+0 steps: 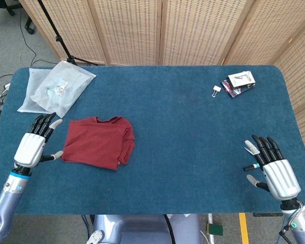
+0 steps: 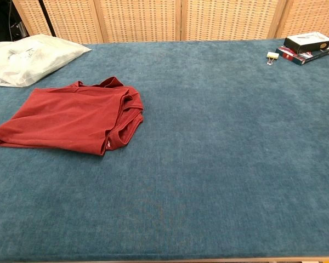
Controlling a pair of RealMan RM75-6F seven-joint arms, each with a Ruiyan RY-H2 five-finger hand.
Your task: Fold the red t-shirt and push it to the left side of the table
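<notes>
Near the front edge of the table, which is covered in a nappy blue-green felt, the right hand hovers at the right, well apart from the shirt, its dark fingers spread wide and holding nothing. The left hand, white-shelled with dark fingers, sits just left of the shirt without touching it, fingers apart and empty. The red shirt lies folded into a soft, rumpled rectangle on the left half of the table, collar and bunched folds along its right and far edges. Beyond it, at the far left corner, rests a crinkly clear plastic bag. Far right of the shirt lie a small binder clip and flat boxes.
</notes>
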